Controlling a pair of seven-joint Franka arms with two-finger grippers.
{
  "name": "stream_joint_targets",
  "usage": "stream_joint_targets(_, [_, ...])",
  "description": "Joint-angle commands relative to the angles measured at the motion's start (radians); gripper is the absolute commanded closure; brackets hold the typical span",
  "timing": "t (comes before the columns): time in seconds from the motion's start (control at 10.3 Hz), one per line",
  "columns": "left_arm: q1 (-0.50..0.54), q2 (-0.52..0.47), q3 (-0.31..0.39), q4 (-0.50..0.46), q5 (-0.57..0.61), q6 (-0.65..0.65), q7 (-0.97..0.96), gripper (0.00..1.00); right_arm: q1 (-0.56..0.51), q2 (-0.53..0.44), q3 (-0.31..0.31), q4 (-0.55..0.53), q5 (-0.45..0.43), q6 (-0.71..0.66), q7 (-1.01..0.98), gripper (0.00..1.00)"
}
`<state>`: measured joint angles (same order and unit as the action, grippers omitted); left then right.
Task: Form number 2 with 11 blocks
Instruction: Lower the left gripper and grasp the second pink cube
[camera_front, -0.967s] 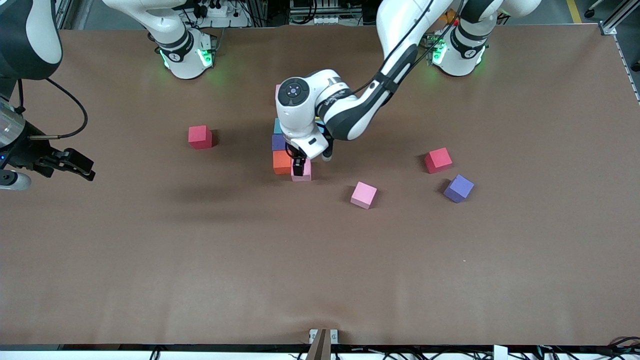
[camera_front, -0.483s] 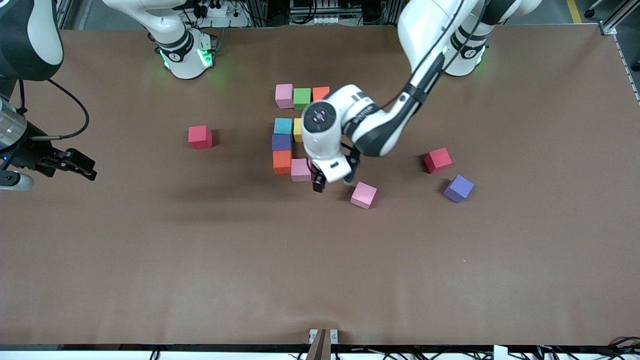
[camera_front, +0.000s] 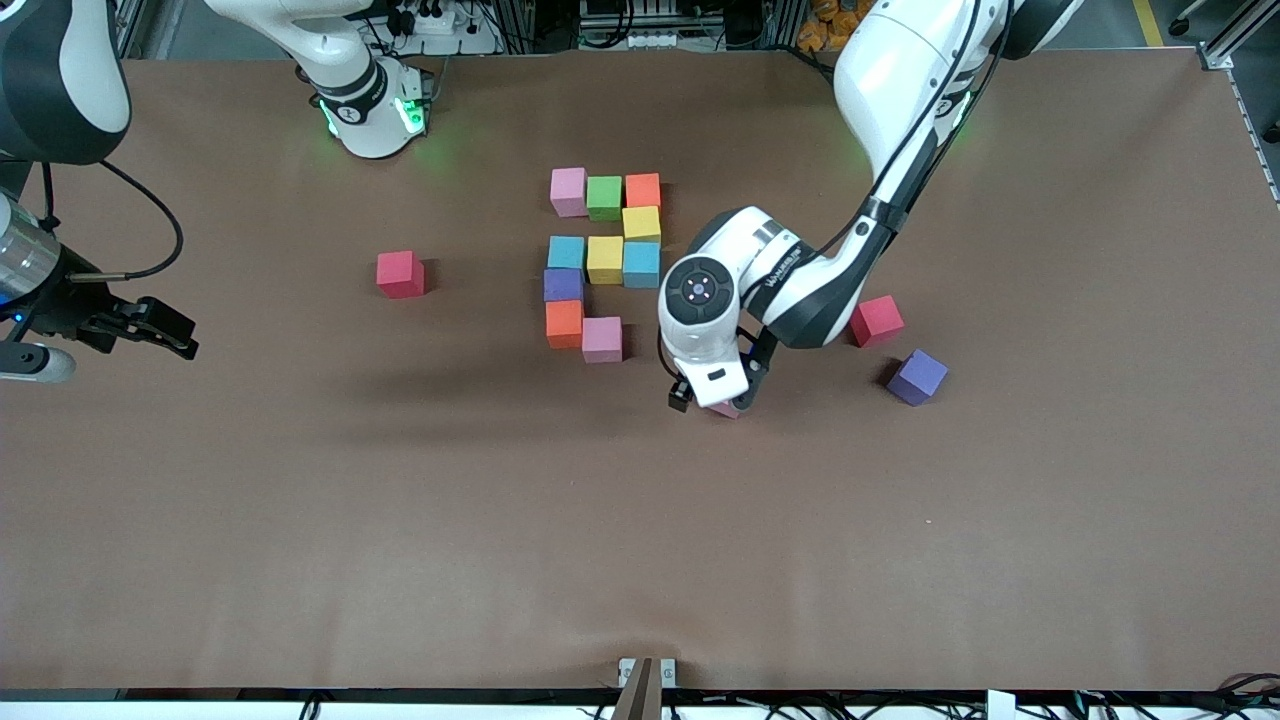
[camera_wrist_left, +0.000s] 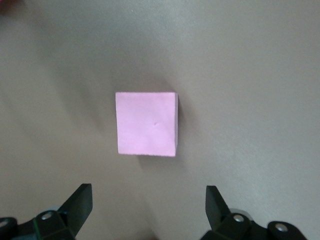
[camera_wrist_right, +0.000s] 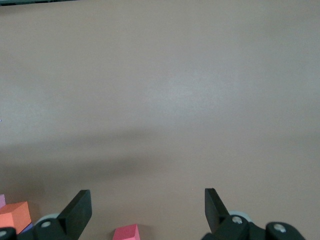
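Over the loose pink block (camera_wrist_left: 146, 124), left hand (camera_wrist_left: 147, 210) wide open, empty; right hand (camera_wrist_right: 147, 210) likewise, waiting; no legible writing.

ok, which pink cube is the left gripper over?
The loose pink cube, alone on the table under the open left gripper. The other two pink cubes sit in the figure.

bare table (camera_wrist_left: 260, 75) all round loose pink block (camera_wrist_left: 146, 124), nothing crowding it
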<state>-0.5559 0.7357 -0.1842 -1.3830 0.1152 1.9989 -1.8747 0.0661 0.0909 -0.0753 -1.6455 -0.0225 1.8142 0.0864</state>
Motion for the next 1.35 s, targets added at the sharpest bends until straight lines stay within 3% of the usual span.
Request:
stream_joint_targets(0.0, [0.017,-0.016,0.0,-0.048,-0.029,-0.011,0.031,0.0,0.001,0.009,0.005,0.016,-0.014,-0.015,0.007,0.0])
stream_joint_targets(0.39, [0.076,-0.044,-0.003,-0.119,-0.029,0.035,0.025,0.0,0.004,0.009,0.005,0.015,-0.014,-0.019,0.007,0.0])
stream_joint_targets(0.58, [0.106,-0.065,-0.001,-0.166,-0.042,0.124,-0.029,0.0,0.012,0.009,0.005,0.013,-0.013,-0.021,0.007,0.0])
stream_joint_targets(1.26, [0.097,-0.053,0.0,-0.224,-0.028,0.205,-0.034,0.0,0.014,0.015,0.005,0.013,-0.014,-0.021,0.007,0.0])
